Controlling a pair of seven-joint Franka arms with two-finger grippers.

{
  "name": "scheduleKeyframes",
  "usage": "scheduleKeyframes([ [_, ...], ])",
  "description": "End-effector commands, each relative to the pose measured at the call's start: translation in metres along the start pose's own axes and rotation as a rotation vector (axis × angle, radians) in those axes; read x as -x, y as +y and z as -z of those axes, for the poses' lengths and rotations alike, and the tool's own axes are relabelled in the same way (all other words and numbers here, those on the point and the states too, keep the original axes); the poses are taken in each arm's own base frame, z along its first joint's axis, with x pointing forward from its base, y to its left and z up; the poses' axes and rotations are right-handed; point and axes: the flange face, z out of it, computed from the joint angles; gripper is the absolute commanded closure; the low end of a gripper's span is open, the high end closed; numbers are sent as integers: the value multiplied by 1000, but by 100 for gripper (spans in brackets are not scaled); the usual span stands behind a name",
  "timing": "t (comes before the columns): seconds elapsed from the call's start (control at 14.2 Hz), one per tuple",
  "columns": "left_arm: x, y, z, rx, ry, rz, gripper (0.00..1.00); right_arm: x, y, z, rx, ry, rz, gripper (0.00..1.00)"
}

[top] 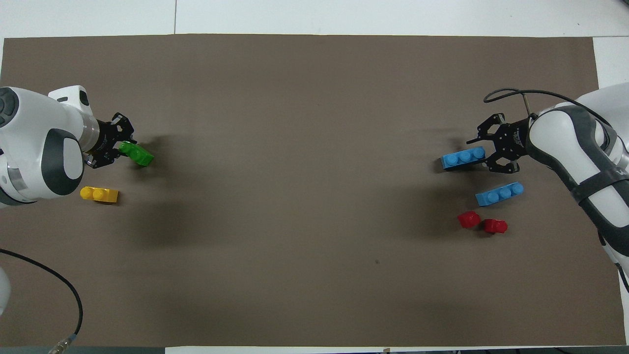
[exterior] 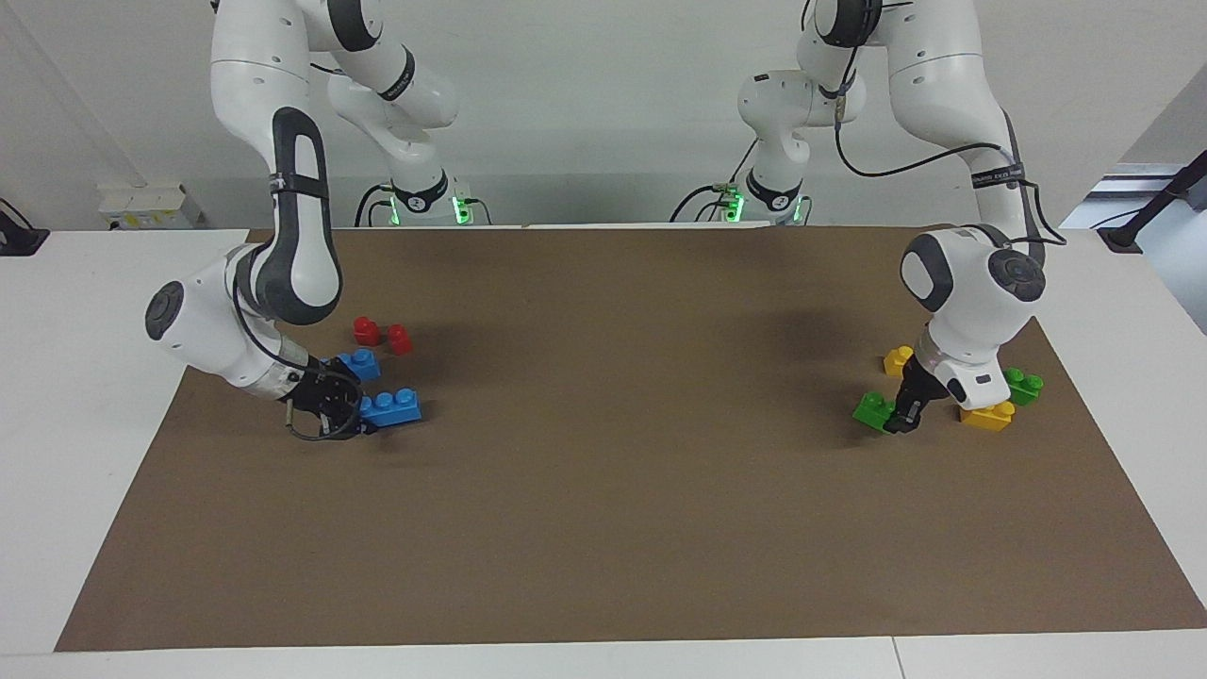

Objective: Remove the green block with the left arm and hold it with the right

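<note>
A: Where is the green block (exterior: 873, 411) sitting?

B: Low at the left arm's end of the brown mat (exterior: 603, 528), down at mat level as far as I can judge, studs up. My left hand (exterior: 907, 422) is clamping one end of it, fingers together on the plastic. From overhead the green block (top: 137, 154) is sticking out of that left hand (top: 118, 147) toward the middle of the mat.

A: Neighbours?

B: A yellow two-stud brick (exterior: 986, 415) is lying just beside my left wrist, and a darker green brick (exterior: 1023, 385) is sitting nearer to the robots than that one, touching or almost touching it. A second yellow brick (exterior: 898, 359) is showing nearer to the robots than the green block.

A: Right arm?

B: My right hand (exterior: 363, 422) is resting low at the right arm's end of the tabletop (exterior: 75, 396), at one end of a blue three-stud brick (exterior: 391, 407). Overhead, the fingers are standing a little apart around that brick's end; whether they are pressing it I cannot tell.

A: Rest of that end?

B: Another blue brick (exterior: 359, 362) is lying nearer to the robots, then two small red blocks (exterior: 382, 334) side by side.
</note>
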Motion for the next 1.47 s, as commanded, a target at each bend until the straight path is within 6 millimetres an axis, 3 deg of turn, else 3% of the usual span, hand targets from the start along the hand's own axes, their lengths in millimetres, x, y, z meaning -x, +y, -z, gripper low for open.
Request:
scheduleKeyframes([
  [0.0, -12, 4, -10, 2, 3, -16, 100, 1, 1, 10, 5, 1, 21, 6],
  [0.14, -13, 4, -10, 5, 6, -18, 100, 2, 1, 13, 10, -5, 23, 6],
  [0.21, -13, 5, -9, 8, 10, -30, 99, 9, -3, 26, 14, -13, 32, 6],
  [0.28, -13, 6, -10, 14, 16, -74, 14, 17, -8, 41, 29, -26, 47, 6],
  [0.35, -14, 5, -10, 13, 17, -98, 0, 29, -13, 67, 37, -9, 85, 2],
  [0.49, -15, 6, -6, 20, 23, -107, 0, 56, -18, 118, 71, 94, 209, 0],
  [0.63, -22, 3, 5, 32, 36, -126, 0, 81, -17, 155, 102, 141, 398, 0],
  [0.77, -25, 4, 34, 58, 60, -144, 0, 97, -7, 192, 146, 191, 618, 0],
  [0.91, -22, 9, 71, 57, 77, -190, 0, 123, 10, 226, 203, 255, 861, 0],
  [1.12, -12, 33, 141, -52, 139, -370, 0, 161, 29, 263, 294, 339, 1163, 0],
  [1.19, -2, 43, 165, -48, 145, -444, 0, 164, 34, 266, 326, 321, 1239, 0],
  [1.4, 14, 33, 229, -31, 176, -681, 0, 176, 35, 275, 337, 303, 1340, 0],
])
